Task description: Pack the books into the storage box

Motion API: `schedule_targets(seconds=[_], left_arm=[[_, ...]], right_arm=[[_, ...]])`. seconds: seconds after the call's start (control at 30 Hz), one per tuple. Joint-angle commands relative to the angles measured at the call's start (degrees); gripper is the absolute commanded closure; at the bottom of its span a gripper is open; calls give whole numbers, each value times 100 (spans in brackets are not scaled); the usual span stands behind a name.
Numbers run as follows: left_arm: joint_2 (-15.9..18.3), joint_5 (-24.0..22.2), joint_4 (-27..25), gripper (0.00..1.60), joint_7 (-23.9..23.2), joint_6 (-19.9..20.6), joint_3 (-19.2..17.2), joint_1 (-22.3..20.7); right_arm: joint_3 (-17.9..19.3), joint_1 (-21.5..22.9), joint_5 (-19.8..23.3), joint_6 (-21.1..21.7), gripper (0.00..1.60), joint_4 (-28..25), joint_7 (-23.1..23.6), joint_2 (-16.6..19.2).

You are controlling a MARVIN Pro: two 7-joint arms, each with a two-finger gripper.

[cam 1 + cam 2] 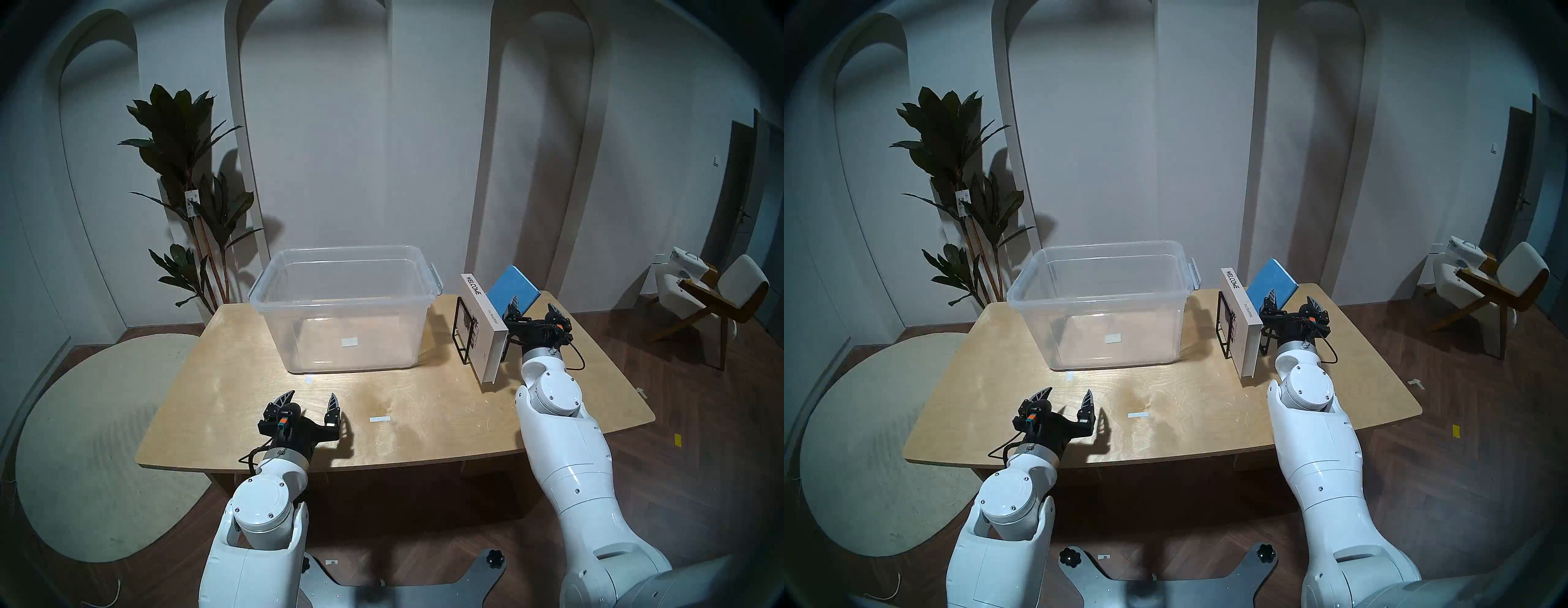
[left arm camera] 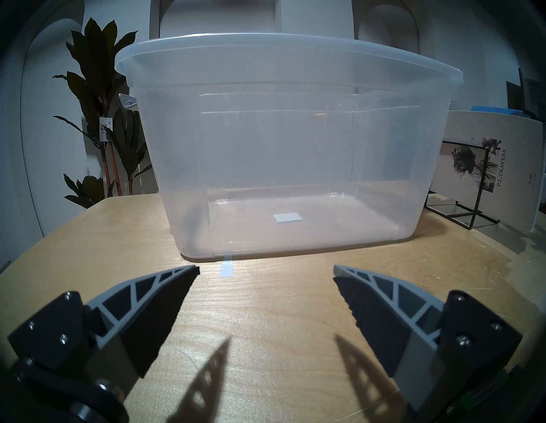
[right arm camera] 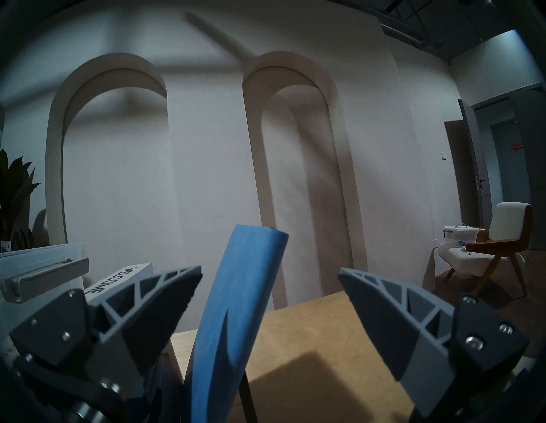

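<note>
Clear storage box [image 1: 271, 305] holds no books; both stand in rack [image 1: 462, 335].

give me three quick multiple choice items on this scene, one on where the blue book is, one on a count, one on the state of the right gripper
1. Where is the blue book?
A. inside the storage box
B. leaning in the black wire rack, on the far side of the white book from the box
C. flat on the rug

2. How many books are in the storage box?
A. none
B. one
C. two

3. What state is the right gripper in?
A. shut on the blue book
B. shut on nothing
C. open, the blue book between its fingers

Key: 1 B, the head view shows it tilted beside the white book in the black wire rack. 2 A, the clear walls show a bare floor. 3 C, the right wrist view shows a gap on both sides of the book.
</note>
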Motion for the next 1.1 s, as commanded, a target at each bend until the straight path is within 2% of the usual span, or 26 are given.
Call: schedule_targets(seconds=[0.0, 0.27, 0.3, 0.33, 0.4, 0.5, 0.57, 0.6, 0.7, 0.93, 1.07], left_arm=[[13, -14, -117, 0, 18, -32, 16, -37], [13, -14, -120, 0, 22, -31, 17, -36], [12, -14, -120, 0, 22, -31, 17, -36], [13, -14, -120, 0, 23, -31, 17, -36], [13, -14, -121, 0, 24, -31, 18, -35], [12, -14, -122, 0, 25, -31, 18, -35], [12, -14, -122, 0, 25, -31, 18, -35], [12, -14, -122, 0, 25, -31, 18, -35], [12, -14, -122, 0, 26, -31, 18, -34], [12, -13, -120, 0, 23, -31, 17, -36], [11, -12, -116, 0, 21, -32, 15, -38]], right_arm=[[-1, 387, -85, -103, 0, 44, -131, -22], [-21, 498, -113, -40, 0, 195, -283, -52], [-26, 494, -114, 9, 8, 182, -289, -46], [-31, 496, -123, 21, 43, 187, -305, -42], [-42, 496, -160, 129, 85, 184, -370, -38], [-40, 513, -180, 305, 88, 191, -477, -54], [-41, 523, -170, 329, 108, 206, -475, -52], [-41, 525, -175, 334, 131, 209, -485, -53], [-60, 485, -228, 283, 159, 158, -536, -58], [-85, 337, -335, 2, 160, -140, -676, -113], [-82, 183, -354, -111, 160, -485, -748, -159]])
